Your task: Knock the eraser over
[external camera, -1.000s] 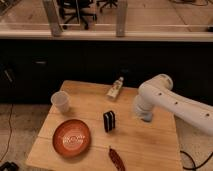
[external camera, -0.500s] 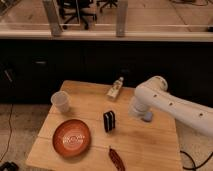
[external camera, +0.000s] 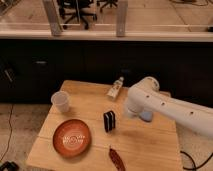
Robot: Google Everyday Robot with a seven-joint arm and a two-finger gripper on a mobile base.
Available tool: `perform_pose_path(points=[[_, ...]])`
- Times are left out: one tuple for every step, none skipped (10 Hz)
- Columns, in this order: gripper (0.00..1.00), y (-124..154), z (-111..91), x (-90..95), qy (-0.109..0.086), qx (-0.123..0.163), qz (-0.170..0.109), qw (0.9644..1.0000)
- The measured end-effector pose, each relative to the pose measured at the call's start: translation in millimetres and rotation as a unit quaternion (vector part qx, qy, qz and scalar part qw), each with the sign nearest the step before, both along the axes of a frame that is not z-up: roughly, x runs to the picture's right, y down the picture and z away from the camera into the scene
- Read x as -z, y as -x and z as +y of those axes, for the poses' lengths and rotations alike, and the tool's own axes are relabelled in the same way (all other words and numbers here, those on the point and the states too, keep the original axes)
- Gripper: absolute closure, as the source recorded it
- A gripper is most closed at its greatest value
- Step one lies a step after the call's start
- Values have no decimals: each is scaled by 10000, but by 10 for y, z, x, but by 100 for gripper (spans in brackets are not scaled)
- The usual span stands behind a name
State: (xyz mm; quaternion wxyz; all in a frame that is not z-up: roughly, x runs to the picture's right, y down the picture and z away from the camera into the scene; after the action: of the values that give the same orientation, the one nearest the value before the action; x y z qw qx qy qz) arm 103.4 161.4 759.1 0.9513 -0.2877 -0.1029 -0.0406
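Observation:
The eraser [external camera: 109, 121], a small black block with a white stripe, stands upright near the middle of the wooden table [external camera: 150, 145]. My white arm [external camera: 170, 107] reaches in from the right. Its gripper [external camera: 129, 113] points down at the table just right of the eraser, a small gap away, and is mostly hidden by the arm's bulky end.
A white cup [external camera: 61, 101] stands at the table's left. An orange-brown plate [external camera: 72, 138] lies front left. A pale small bottle [external camera: 116, 88] lies at the back. A light-blue pad [external camera: 147, 116] sits behind the arm's end. A red chili [external camera: 116, 159] lies at the front edge.
The arm's end has moved left across the table, closing the gap to the eraser. The eraser still stands upright in the same place.

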Motion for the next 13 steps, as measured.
perform_pose_path(points=[[95, 38, 3, -1, -5, 30, -30, 10000], [95, 70, 6, -3, -9, 73, -53, 10000], [95, 171, -5, -10, -23, 148, -102, 9998], [95, 287, -18, -22, -34, 198, -136, 9997], [95, 384, -36, -34, -50, 248, -177, 9995], [95, 395, -65, -61, -98, 314, -188, 9993], [95, 394, -74, -75, -106, 345, -205, 9991], [95, 406, -74, -86, -111, 355, -212, 9991], [95, 440, -57, -103, -99, 332, -209, 9992], [95, 482, -65, -118, -108, 340, -217, 9991], [95, 483, -73, -135, -118, 352, -215, 9991], [95, 487, -77, -140, -124, 361, -220, 9990], [95, 495, -75, -157, -127, 373, -224, 9990]])
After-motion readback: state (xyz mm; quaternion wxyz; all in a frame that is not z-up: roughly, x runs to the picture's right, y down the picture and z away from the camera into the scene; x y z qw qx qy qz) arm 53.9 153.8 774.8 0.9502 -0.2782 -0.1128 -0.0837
